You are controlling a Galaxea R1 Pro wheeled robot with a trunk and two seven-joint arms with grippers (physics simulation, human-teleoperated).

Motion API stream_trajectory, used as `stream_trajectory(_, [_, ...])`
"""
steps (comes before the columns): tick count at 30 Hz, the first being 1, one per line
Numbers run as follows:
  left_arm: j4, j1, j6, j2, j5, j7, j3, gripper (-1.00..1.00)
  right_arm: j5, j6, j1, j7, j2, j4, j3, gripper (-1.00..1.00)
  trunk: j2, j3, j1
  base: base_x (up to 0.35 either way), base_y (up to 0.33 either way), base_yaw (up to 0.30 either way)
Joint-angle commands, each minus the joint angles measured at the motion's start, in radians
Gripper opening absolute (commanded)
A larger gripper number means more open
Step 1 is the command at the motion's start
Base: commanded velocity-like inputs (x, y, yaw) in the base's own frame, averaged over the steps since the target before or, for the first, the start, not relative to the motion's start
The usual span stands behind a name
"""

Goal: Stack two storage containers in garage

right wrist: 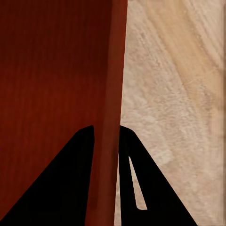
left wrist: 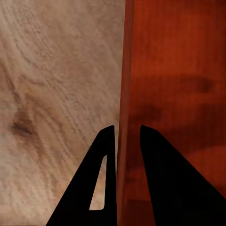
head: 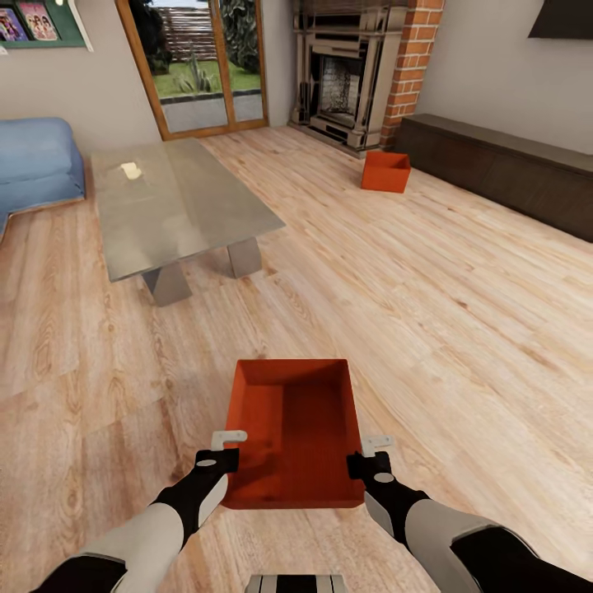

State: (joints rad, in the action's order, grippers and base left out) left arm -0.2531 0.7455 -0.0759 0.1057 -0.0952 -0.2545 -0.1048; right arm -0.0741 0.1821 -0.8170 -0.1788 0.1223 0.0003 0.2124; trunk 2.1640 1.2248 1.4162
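The near storage container [head: 298, 432], an orange-red lidless bin, sits between the two grippers over the light wood-plank floor [head: 461, 329] of the living room. The left gripper [head: 221, 451] straddles its left wall close to the near corner: in the left wrist view one dark finger [left wrist: 101, 183] lies outside the wall and the other inside, both pinching the thin orange wall [left wrist: 123, 117]. The right gripper [head: 371, 455] does the same on the right wall; in the right wrist view its fingers [right wrist: 129, 183] close on the wall edge [right wrist: 110, 117], with the bin's inside on one side and floor planks on the other.

Beyond the fingers and to the left stands the glass coffee table [head: 177, 202], with the blue sofa [head: 37, 165] further left. Far ahead to the right, the second storage container [head: 385, 171] rests on the planks just before the red-brick fireplace [head: 354, 78], beside a long dark cabinet [head: 502, 169]. Wood-framed glass doors [head: 202, 66] stand at the back.
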Motion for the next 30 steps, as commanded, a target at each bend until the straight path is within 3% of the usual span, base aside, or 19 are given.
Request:
stream_trajectory(1, [-0.002,0.0,-0.007,-0.001,0.002,-0.017,-0.001,-1.0,-0.019,0.007,-0.001,-0.007,-0.004,0.001,-0.004,-1.0,-0.007,-0.003,-0.004,0.0,0.0,0.0])
stream_trajectory(30, [-0.002,0.0,-0.007,-0.003,0.002,-0.017,-0.001,-1.0,-0.021,-0.001,-0.001,-0.007,0.003,0.001,-0.005,-1.0,-0.21,-0.093,-0.115,0.0,0.0,0.0])
